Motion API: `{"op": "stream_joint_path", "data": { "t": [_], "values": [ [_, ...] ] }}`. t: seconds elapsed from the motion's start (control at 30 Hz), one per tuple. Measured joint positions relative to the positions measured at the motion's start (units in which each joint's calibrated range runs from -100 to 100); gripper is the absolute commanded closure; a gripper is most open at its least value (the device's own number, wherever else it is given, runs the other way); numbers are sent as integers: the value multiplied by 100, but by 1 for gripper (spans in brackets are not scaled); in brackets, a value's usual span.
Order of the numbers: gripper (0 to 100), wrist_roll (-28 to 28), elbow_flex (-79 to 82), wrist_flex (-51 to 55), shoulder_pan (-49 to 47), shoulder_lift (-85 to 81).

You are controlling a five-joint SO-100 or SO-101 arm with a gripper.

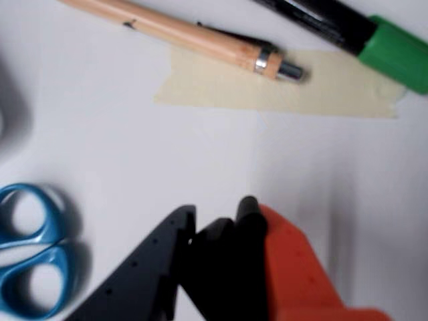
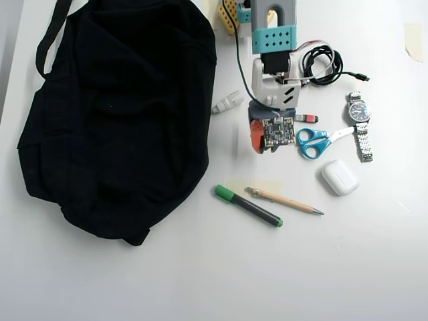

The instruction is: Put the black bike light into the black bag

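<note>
1. Black bike light (image 1: 224, 267): in the wrist view, a dark rounded body sits wedged between the two fingers. Lens and strap cannot be made out. In the overhead view it is hidden under the arm, towards the top edge of the tabletop (image 2: 200, 281), right of centre.
2. Hand (image 1: 224, 221): clenched on the black bike light, with one black finger and one orange finger pressed to its sides. In the overhead view the hand (image 2: 262, 148) points towards the bottom edge. Whether it touches the tabletop cannot be told.
3. Black bag (image 2: 114, 114): slumped over the left half of the tabletop in the overhead view, reaching the top edge, its strap (image 2: 53, 27) looping at the top left corner. Its right flank lies near the hand but apart from it.
4. Blue-handled scissors (image 2: 312, 142): just to the right of the hand in the overhead view. Their handles (image 1: 30, 247) show at the lower left of the wrist view.
5. Grey-white cylinder (image 2: 229, 101): between bag and arm.
6. Strip of beige tape (image 2: 257, 186): stuck on the tabletop below the hand. The wrist view shows the tape (image 1: 281, 87) under the pen's push-button end.
7. Wood-coloured pen (image 2: 284, 200) and black-and-green marker (image 2: 247, 206): side by side near the centre, both slanted. The pen (image 1: 180, 33) and the marker (image 1: 361, 33) cross the top of the wrist view.
8. White case (image 2: 340, 177), wristwatch (image 2: 360, 124) and coiled black cable (image 2: 322, 65): ranged towards the right edge.
</note>
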Motion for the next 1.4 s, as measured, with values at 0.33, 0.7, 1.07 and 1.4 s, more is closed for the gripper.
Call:
{"op": "stream_joint_path", "data": {
  "t": [0.33,0.7,1.07,1.4],
  "values": [
    [98,352,9,1065,565,-1134],
    [98,1016,-495,2710,1813,-2552],
    [98,1553,-461,2761,3523,-2686],
    [98,1250,1681,-622,4426,-1768]
  ]
}}
